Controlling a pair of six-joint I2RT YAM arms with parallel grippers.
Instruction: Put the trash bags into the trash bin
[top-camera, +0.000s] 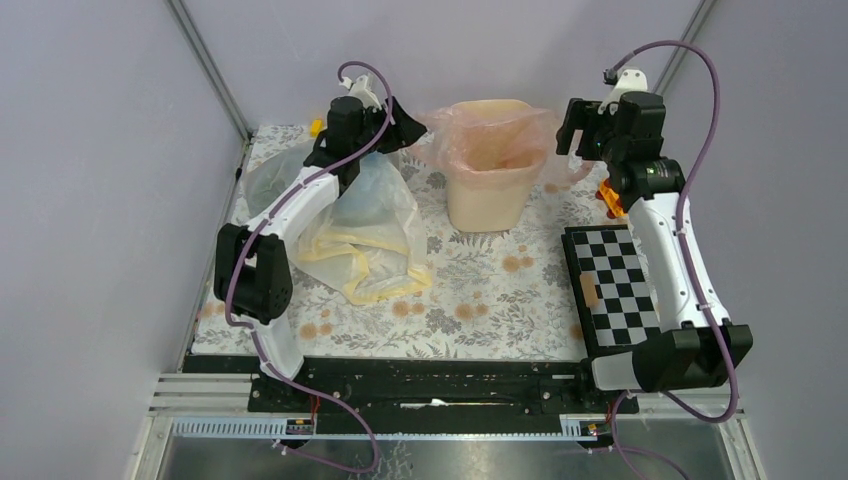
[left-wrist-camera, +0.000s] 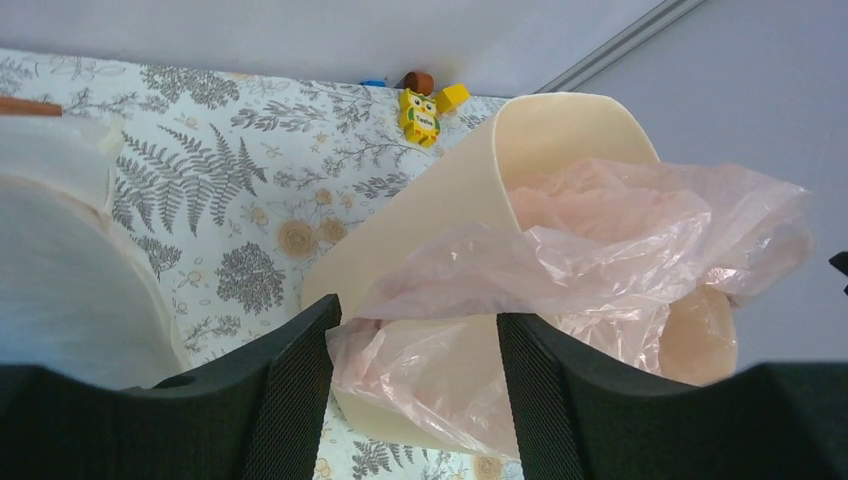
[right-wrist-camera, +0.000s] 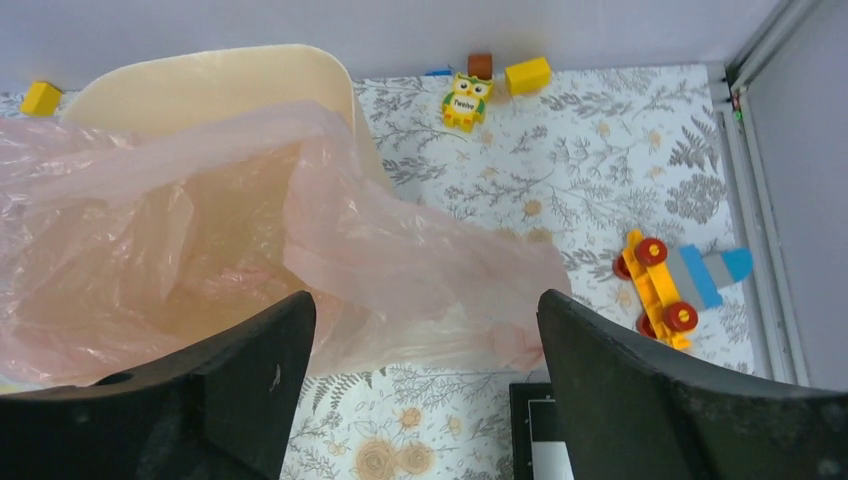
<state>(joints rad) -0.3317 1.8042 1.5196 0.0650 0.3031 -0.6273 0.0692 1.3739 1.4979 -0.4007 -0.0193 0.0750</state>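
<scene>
Hovering claws: my left claw (top-camera: 400, 122) hangs just left of the trash bin (top-camera: 487, 205) and my right claw (top-camera: 574, 125) just right of it, both at rim height.
Left claw: fingers parted, gripping nothing; pink film shows in the gap beneath them.
Right claw: spread wide and empty, over the bag's spilled edge.
Overhead view: a bluish-clear bag (top-camera: 372, 190) with a yellow edge lies heaped on the left under my left arm; a checkerboard (top-camera: 615, 285) lies near right.
Wrist views: an owl block (right-wrist-camera: 463, 100), a yellow brick (right-wrist-camera: 527, 75) and a brown brick (right-wrist-camera: 480, 65) sit along the far wall; a toy car (right-wrist-camera: 665, 285) lies far right.
Surface: a tablecloth (top-camera: 480, 295) printed with grey ferns and tan flowers.
Room: plain pale lilac walls with metal rails in the corners.
Bin: upright at far centre, holding the pink bag (top-camera: 500, 135), which lines it loosely. The bag's mouth drapes over the rim, and one flap trails down to the cloth on the right.
</scene>
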